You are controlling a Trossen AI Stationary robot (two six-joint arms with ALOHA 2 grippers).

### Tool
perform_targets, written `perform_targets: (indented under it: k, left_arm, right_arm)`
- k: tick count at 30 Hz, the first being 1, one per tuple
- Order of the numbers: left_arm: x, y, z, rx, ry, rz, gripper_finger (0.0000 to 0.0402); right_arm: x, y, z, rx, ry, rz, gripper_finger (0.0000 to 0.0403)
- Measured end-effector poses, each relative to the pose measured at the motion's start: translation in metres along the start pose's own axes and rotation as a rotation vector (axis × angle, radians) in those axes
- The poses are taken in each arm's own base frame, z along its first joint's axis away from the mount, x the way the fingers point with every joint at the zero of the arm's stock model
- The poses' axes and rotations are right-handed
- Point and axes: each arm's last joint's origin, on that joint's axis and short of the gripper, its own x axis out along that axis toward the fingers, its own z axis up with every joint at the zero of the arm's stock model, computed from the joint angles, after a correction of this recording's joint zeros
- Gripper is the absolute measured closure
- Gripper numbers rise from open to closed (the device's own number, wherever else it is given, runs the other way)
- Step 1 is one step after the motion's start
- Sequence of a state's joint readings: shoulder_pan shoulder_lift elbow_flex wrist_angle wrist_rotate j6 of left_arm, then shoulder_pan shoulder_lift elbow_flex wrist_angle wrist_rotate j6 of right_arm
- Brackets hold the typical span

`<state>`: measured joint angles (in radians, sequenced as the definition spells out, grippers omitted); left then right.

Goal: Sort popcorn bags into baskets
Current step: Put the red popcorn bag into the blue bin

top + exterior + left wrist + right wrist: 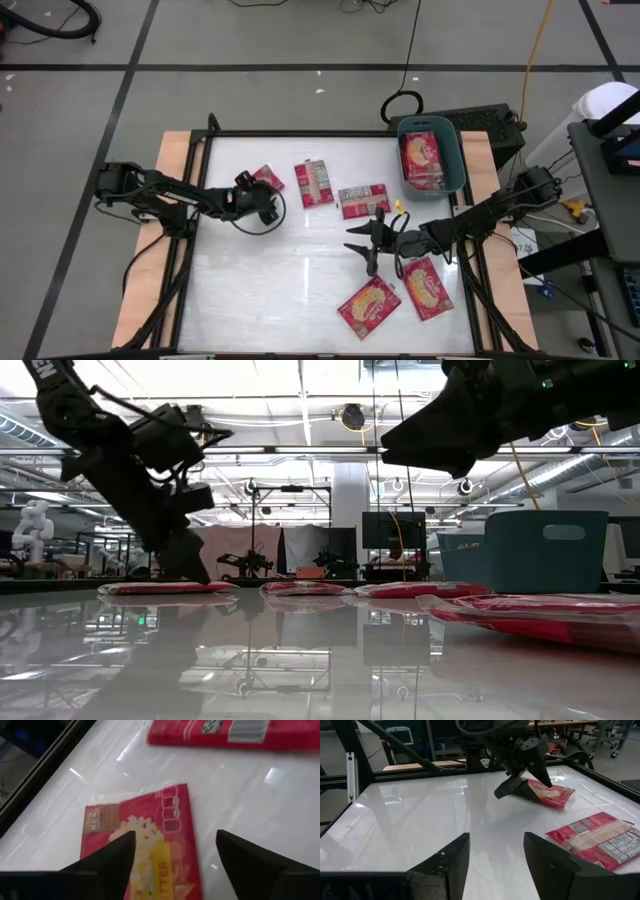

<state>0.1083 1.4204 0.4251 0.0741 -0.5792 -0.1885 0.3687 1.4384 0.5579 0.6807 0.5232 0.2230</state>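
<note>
Several flat red popcorn bags lie on the white table. One lies picture-up at the far left (270, 177), two print-up in the middle (317, 183) (363, 200), and two picture-up at the near right (370, 305) (427, 288). The teal basket (455, 160) at the far right holds more bags (421, 155). My left gripper (258, 196) is open and low over the far-left bag (145, 840), pointing down. One finger stands over the bag's face and the other just off its edge. My right gripper (350, 238) is open and empty above the table's middle right. My left gripper's open fingers (540, 777) reach down to the near part of the far-left bag (552, 794), which lies flat on the table. Whether they touch it, I cannot tell.
A black metal frame (300, 133) borders the table. Bare white tabletop (260, 290) lies at the near left. A cable loop (255, 226) hangs by my left wrist. A dark box (490, 125) sits behind the basket.
</note>
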Motion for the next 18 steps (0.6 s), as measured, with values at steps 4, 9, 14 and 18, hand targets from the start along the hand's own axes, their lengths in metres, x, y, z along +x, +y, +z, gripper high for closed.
perform_targets:
  k: [4, 9, 14, 18]
  left_arm:
    - [0.002, 0.003, -0.010, 0.038, 0.025, -0.001, 0.0164]
    - [0.005, 0.007, -0.017, 0.069, 0.043, -0.012, 0.0197]
    - [0.009, 0.011, -0.023, 0.053, 0.070, -0.003, 0.0234]
    - [0.012, 0.011, -0.023, 0.041, 0.074, -0.031, 0.0304]
  right_arm:
    - [0.000, 0.000, 0.000, 0.002, -0.004, 0.001, 0.0222]
    - [0.000, 0.000, 0.000, -0.001, -0.004, 0.001, 0.0222]
    - [0.000, 0.001, 0.002, 0.011, -0.019, 0.005, 0.0222]
    - [-0.003, 0.006, 0.004, 0.025, -0.048, 0.031, 0.0222]
